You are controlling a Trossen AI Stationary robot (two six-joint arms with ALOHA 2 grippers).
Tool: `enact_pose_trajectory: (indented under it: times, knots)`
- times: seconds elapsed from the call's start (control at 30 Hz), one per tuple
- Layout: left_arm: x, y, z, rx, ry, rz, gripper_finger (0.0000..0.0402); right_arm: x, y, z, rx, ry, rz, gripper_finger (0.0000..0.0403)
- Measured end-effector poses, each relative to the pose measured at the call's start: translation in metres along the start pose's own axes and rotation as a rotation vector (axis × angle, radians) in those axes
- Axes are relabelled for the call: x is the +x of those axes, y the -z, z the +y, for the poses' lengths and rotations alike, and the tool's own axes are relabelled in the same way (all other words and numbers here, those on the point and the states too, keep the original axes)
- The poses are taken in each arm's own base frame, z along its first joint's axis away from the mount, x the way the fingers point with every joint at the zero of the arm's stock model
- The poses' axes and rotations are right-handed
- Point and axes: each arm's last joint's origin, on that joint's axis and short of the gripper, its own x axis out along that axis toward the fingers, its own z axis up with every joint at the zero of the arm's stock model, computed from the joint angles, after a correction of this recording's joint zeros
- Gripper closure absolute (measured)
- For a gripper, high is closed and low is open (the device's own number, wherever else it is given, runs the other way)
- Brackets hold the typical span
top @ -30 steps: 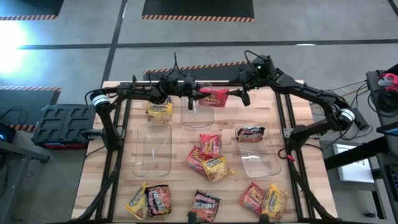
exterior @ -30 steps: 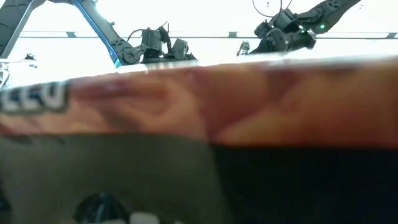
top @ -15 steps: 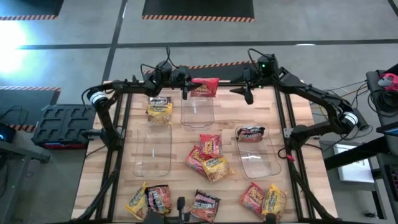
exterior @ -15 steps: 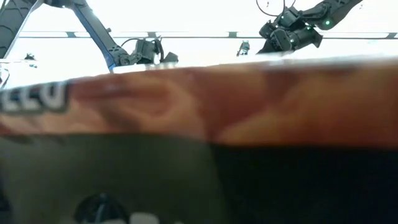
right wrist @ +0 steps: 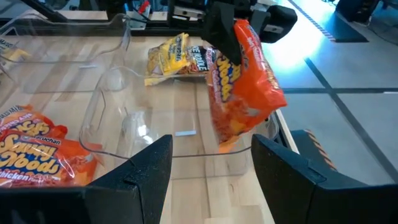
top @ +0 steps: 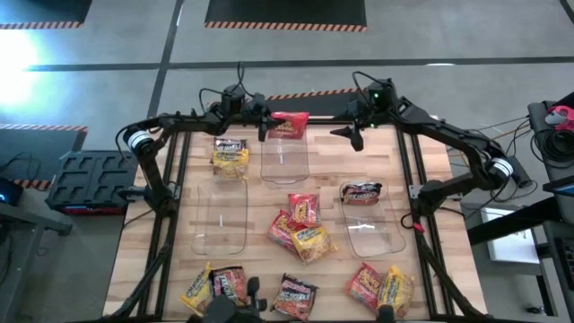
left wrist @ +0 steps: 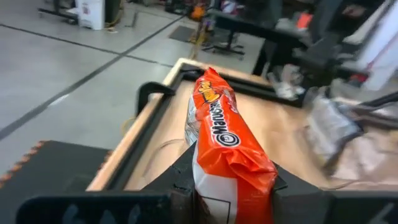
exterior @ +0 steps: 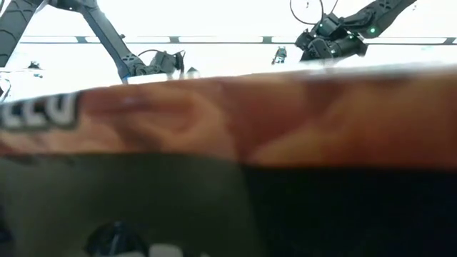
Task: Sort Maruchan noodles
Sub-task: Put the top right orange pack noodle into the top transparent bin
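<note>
My left gripper [top: 263, 126] is shut on a red Maruchan noodle packet [top: 289, 124], held over the far end of the middle clear bin [top: 284, 160]. My right gripper [top: 355, 135] stands open to the packet's right, touching nothing. A yellow and a dark packet [top: 230, 154] lie at the far end of the left bin [top: 221, 220]. A dark packet [top: 361, 191] lies in the right bin [top: 374, 229]. Loose packets lie flat on the table: red and yellow ones [top: 300, 226] mid-table, several more [top: 296, 292] along the near edge. My left gripper pinches one end of the red packet [left wrist: 227, 186] between its two fingers [left wrist: 180, 186]. The fingers come nearly level from the table's left. The packet reaches away from them on edge [right wrist: 242, 81], lifted clear above the bin's far rim.
The table's dark frame [top: 170, 179] runs along its left, right and far sides. In the low view a packet [exterior: 214, 121] right before the camera hides nearly everything; only the arms show above it.
My left gripper has swung toward the table's far left, carrying the red packet from above the middle bin back to its far rim. The packet has stayed clear of the table.
</note>
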Motion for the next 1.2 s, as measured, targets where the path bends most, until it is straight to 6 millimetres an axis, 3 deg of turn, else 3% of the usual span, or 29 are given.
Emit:
enact_pose_trajectory:
  times: [0.23, 1.2]
  knots:
    - [0.002, 0.008, 0.000, 0.024, -0.140, 0.075, 0.0345, 0.004, 0.004, -0.002, 0.013, -0.006, 0.014, 0.0195]
    - [0.009, 0.026, -0.011, -0.045, -0.229, 0.250, 0.0331, 0.005, 0.004, -0.002, 0.013, -0.008, 0.014, 0.0195]
